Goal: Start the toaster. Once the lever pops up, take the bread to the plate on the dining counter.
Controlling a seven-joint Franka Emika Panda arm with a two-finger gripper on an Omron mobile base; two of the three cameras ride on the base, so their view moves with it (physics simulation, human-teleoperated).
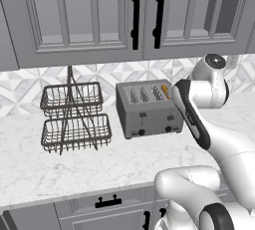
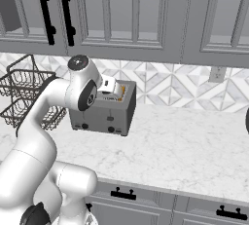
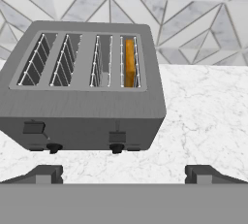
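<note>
The gripper [image 3: 124,173] hangs with its two finger tips spread wide and nothing between them, held above and a little in front of the toaster [image 3: 82,109].

Nearest to it, just beyond the tips, is the toaster's front face. There the lever [image 3: 117,137] sits below and slightly left of the hand's centre line, above a small black knob [image 3: 116,148]. Its twin tab [image 3: 34,127] lies far off to the hand's left.

To do the step well, the hand probably needs to wait clear until the right-hand tab, already pressed down, pops up, and then take the bread. It should keep clear of the knob.

Farther on, the bread [image 3: 129,63] stands in the rightmost slot, ahead of the hand.

No brand, label or writing can be read on the toaster.
</note>
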